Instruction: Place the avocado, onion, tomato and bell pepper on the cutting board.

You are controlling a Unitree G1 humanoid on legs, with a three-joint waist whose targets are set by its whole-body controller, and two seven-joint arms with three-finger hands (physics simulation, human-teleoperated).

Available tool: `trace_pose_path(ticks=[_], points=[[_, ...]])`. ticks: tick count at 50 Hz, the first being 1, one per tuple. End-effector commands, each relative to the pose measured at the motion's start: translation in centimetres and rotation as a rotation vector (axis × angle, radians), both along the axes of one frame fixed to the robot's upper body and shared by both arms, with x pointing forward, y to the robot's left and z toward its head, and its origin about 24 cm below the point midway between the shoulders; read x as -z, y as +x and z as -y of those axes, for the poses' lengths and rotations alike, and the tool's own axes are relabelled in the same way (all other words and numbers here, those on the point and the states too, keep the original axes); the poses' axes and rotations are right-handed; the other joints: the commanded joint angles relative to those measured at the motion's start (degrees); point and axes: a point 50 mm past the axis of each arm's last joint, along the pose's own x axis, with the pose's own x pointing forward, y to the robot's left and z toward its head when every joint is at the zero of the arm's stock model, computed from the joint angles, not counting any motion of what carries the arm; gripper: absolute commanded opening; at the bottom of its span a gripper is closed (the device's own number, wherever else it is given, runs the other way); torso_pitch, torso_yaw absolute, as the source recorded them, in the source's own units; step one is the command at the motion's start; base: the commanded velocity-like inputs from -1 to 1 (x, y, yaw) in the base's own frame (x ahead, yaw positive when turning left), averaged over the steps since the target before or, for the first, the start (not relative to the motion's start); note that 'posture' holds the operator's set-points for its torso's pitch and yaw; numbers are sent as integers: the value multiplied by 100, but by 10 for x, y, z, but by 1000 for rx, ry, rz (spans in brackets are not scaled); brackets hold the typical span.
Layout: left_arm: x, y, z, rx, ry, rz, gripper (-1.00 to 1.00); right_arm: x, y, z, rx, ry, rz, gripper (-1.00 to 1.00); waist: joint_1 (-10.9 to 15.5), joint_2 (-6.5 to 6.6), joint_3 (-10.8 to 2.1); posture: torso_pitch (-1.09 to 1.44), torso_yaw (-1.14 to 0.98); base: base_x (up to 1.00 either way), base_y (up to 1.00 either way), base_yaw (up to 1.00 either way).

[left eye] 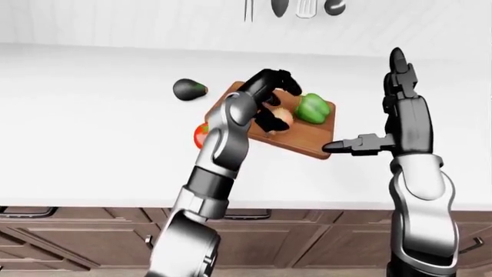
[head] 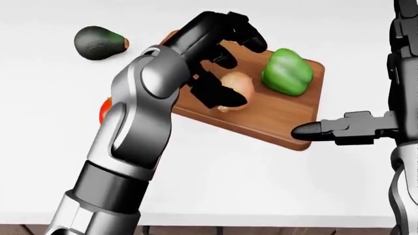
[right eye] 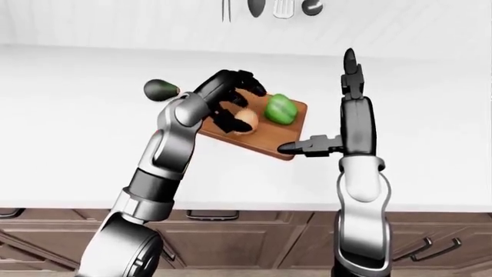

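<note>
A wooden cutting board (head: 274,122) lies on the white counter. A green bell pepper (head: 287,71) and a pale onion (head: 238,84) rest on it. My left hand (head: 236,66) arches over the onion with its fingers spread above it and the thumb at the onion's left side, open. A dark avocado (head: 98,42) lies on the counter to the upper left of the board. A red tomato (head: 104,110) lies left of the board, mostly hidden behind my left forearm. My right hand (left eye: 380,109) stands upright to the right of the board, open and empty, its thumb over the board's near right corner.
The white counter (left eye: 92,115) runs across the whole view to a white wall. Kitchen utensils (left eye: 296,7) hang on the wall at the top. Brown drawers with handles (left eye: 307,242) run under the counter's near edge.
</note>
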Motion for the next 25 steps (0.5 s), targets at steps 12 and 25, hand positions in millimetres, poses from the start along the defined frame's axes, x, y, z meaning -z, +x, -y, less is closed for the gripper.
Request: trace_pose_path(ticks=[12, 25], points=[[-22, -3, 1, 6, -19, 95, 44, -13, -5, -1, 1, -22, 81, 100, 0, -30, -147, 0, 0, 0, 0, 0], [-56, -14, -38, -112, -51, 172, 38, -13, -5, -2, -1, -26, 80, 100, -23, 10, -115, 0, 0, 0, 0, 0]])
